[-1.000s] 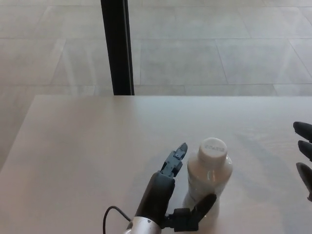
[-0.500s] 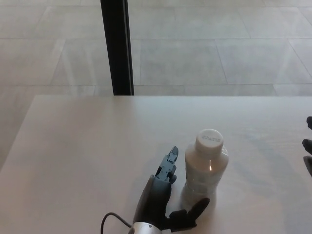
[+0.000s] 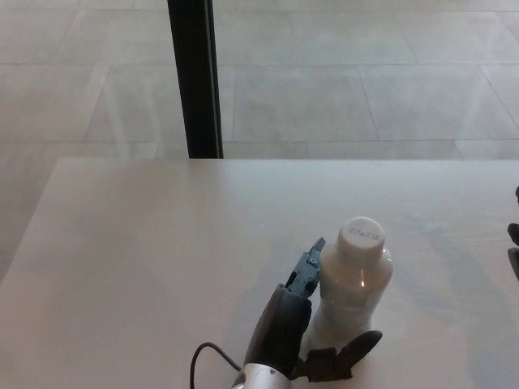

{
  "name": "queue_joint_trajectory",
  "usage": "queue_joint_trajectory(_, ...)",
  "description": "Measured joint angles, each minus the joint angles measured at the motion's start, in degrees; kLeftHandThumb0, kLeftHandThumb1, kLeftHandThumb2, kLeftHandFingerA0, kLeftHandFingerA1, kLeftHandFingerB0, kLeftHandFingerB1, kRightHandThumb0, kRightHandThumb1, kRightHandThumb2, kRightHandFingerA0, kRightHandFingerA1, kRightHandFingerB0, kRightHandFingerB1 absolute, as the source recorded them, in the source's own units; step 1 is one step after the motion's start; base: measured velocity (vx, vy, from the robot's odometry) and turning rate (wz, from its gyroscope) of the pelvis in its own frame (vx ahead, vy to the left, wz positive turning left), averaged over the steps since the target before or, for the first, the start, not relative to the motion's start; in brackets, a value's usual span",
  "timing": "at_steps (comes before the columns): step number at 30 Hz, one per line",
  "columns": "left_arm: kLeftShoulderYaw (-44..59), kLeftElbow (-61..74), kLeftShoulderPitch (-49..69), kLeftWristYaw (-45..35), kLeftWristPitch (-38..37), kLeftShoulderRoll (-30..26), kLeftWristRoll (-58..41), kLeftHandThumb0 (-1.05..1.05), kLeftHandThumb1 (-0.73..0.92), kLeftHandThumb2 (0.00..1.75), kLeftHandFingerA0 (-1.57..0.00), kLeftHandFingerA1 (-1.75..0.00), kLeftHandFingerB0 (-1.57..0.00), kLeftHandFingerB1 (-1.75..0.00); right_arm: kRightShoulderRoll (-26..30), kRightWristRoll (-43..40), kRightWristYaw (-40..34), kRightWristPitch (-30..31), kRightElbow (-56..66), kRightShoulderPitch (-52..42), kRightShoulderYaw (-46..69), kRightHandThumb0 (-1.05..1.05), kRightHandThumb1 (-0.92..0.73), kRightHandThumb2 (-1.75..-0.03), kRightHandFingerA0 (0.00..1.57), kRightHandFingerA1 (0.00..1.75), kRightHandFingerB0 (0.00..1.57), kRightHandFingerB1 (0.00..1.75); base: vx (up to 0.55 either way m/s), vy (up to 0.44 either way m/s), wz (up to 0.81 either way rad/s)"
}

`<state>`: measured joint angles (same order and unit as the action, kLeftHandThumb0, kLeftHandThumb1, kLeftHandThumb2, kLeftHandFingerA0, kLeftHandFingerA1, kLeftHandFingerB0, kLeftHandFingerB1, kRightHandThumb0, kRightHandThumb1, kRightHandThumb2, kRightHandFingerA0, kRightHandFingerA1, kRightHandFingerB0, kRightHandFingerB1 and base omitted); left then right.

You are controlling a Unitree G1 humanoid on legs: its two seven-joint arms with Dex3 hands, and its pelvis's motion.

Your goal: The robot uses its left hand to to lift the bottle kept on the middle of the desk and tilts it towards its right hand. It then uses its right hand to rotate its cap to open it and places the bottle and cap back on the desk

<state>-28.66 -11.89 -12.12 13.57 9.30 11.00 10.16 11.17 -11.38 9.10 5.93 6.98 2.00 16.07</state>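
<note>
— What's the bottle [image 3: 350, 284] look like from where you stand?

— White, squat and rounded at the shoulders, with a white screw cap [image 3: 360, 236] still on it. There's faint raised lettering on top of the cap, too small for me to read. A small bright glint sits on the body just under the neck. It looks a little tilted, the cap leaning toward one o'clock, though I can't tell if the base is touching the desk [image 3: 146, 251].

— Where is it on the desk?

— Toward five o'clock of the desk's middle, near the front edge.

— Anything inside it?

— The plastic is opaque, so I can't say.

— And the left hand [image 3: 304, 328]?

— It comes up from six o'clock and is open around the bottle. Two fingers [image 3: 306, 271] lie against the bottle's side at nine o'clock, tips reaching up near the cap, and the thumb [image 3: 350, 361] curls round the lower body at five o'clock. Fingers not closed on the bottle, I'd say. A thin black cable [image 3: 207, 361] loops off the wrist.

— The right hand [image 3: 514, 251]?

— Only a few dark fingertips poke in at three o'clock, right at the edge, well apart from the bottle. Too little shows to tell whether its fingers are apart or together.

— Behind the desk?

— Pale tiled floor [image 3: 365, 81], and a black upright post [image 3: 195, 77] at twelve o'clock.
</note>
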Motion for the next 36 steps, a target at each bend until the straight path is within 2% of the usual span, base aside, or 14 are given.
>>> queue_joint_trajectory(1,0.0,0.0,-0.3,-0.1,0.1,0.0,-0.2,-0.76,0.47,0.86,-0.01,-0.38,0.0,0.0,0.0,0.1,-0.2,0.0,0.0,0.0,0.0,-0.68,-0.5,-0.84,0.19,0.54,0.29,0.45,0.0,0.0,0.0)
queue_joint_trajectory(6,-0.2,-0.2,-1.2,0.2,0.1,0.1,-1.1,-0.5,0.61,0.7,-0.19,-0.65,-0.02,-0.22,0.0,0.1,-0.5,0.0,0.0,0.0,-0.1,-0.67,-0.62,-0.6,0.25,0.55,0.37,0.34,0.0,0.0,0.0)
queue_joint_trajectory(8,-0.3,-0.4,-1.4,0.6,0.1,0.2,-1.3,-0.29,0.84,0.69,-0.76,-1.22,-0.05,-0.39,0.0,0.1,-0.5,0.0,0.0,0.0,-0.1,-0.69,-0.49,-0.84,0.2,0.54,0.3,0.46,0.0,0.0,0.0)
queue_joint_trajectory(12,-0.7,-1.2,-1.7,1.6,-0.3,0.2,-1.5,-0.25,0.92,0.82,-0.95,-1.38,-0.06,-0.48,0.0,0.1,-0.6,0.0,0.0,0.0,-0.2,-0.67,-0.62,-0.59,0.24,0.5,0.38,0.34,0.0,0.0,0.0)
queue_joint_trajectory(13,-0.9,-1.7,-2.0,2.1,-0.6,0.3,-1.6,-0.02,0.92,1.0,-1.29,-1.54,-0.15,-0.57,0.0,0.1,-0.6,0.0,0.0,0.0,-0.3,-0.67,-0.61,-0.59,0.28,0.56,0.39,0.34,0.0,0.0,0.0)
queue_joint_trajectory(15,-1.2,-2.2,-2.4,2.6,-1.2,0.4,-1.6,-0.02,0.92,1.0,-1.29,-1.54,-0.15,-0.57,0.0,0.1,-0.6,0.0,0.0,0.0,-0.3,-0.67,-0.61,-0.59,0.28,0.56,0.39,0.34,0.0,0.0,0.0)
queue_joint_trajectory(16,-1.4,-2.6,-2.7,2.9,-1.6,0.5,-1.6,0.04,0.87,1.36,-1.17,-1.24,-0.25,-0.62,0.0,0.1,-0.6,0.0,0.0,0.0,-0.3,-0.67,-0.61,-0.59,0.34,0.66,0.39,0.34,0.0,0.0,0.0)
queue_joint_trajectory(17,-1.6,-3.2,-3.0,3.3,-2.0,0.6,-1.7,0.14,0.92,1.15,-1.34,-1.75,-0.55,-0.87,0.0,0.1,-0.6,0.0,0.0,0.0,-0.3,-0.71,-0.53,-0.66,0.33,0.66,0.37,0.38,0.0,0.0,0.0)
queue_joint_trajectory(18,-1.7,-3.6,-3.2,3.6,-2.2,0.6,-1.7,0.24,0.92,1.21,-1.09,-1.75,-0.7,-1.27,0.0,0.1,-0.6,0.0,0.0,0.0,-0.3,-0.72,-0.53,-0.65,0.33,0.66,0.38,0.37,0.0,0.0,0.0)
queue_joint_trajectory(20,-2.0,-4.3,-3.8,4.2,-2.7,0.8,-1.7,0.35,0.86,1.41,-1.35,-1.75,-1.12,-1.57,0.0,0.1,-0.6,0.0,0.0,0.0,-0.3,-0.67,-0.61,-0.59,0.38,0.65,0.41,0.35,0.0,0.0,0.0)
queue_joint_trajectory(24,-2.5,-5.5,-4.9,4.9,-3.7,1.3,-1.9,0.32,0.83,1.52,-1.32,-1.75,-1.07,-1.56,0.0,0.1,-0.8,0.0,0.0,0.0,-0.2,-0.7,-0.47,-0.85,0.37,0.67,0.36,0.47,0.0,0.0,0.0)
queue_joint_trajectory(25,-2.7,-5.9,-5.1,4.9,-4.1,1.4,-2.1,0.34,0.83,1.55,-1.34,-1.75,-1.09,-1.56,0.0,0.0,-0.8,0.0,0.0,0.0,-0.1,-0.68,-0.6,-0.59,0.39,0.69,0.41,0.34,0.0,0.0,0.0)
queue_joint_trajectory(34,-3.9,-7.6,-5.9,5.3,-5.7,1.7,-2.7,0.35,0.82,1.42,-1.04,-1.75,-0.86,-1.75,0.0,-0.4,-0.9,0.0,-0.2,0.0,0.6,-0.65,-0.59,-0.58,0.37,0.61,0.42,0.34,0.0,0.0,0.0)
queue_joint_trajectory(36,-4.2,-7.6,-6.0,5.5,-5.7,1.7,-2.6,0.35,0.82,1.47,-1.19,-1.75,-0.97,-1.54,-0.2,-0.4,-0.9,0.0,-0.3,0.0,0.7,-0.59,-0.59,-0.58,0.45,0.64,0.42,0.34,0.0,0.0,0.0)
